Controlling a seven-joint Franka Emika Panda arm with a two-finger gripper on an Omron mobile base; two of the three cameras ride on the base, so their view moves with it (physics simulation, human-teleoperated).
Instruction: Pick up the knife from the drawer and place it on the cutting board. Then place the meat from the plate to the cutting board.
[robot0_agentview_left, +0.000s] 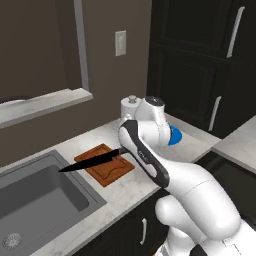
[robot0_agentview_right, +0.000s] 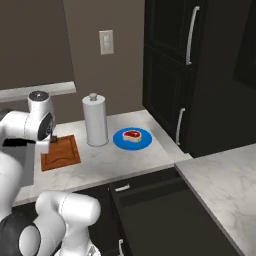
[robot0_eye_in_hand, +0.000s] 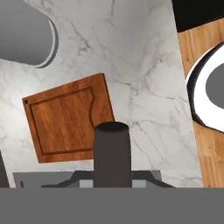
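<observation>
Pincer clamped narrow on the knife, which I hold above the cutting board; in the left base view the black blade runs out level from behind my arm, its handle end hidden in the grip. Its long axis lies roughly along the surface's front edge, with the point aimed left, out past the board and over the sink. I judge the knife stiff, light and slim, likely to pivot in the grip if held far from its balance, so the handle, near where it meets the blade, is the place to hold it. It looks about as long as the board, so some overhang is likely once it is laid down. Beyond the board stands the paper towel roll on the marble surface. Farther right, the meat waits on the blue plate. Below the surface's edge, the drawer stands pulled open.
</observation>
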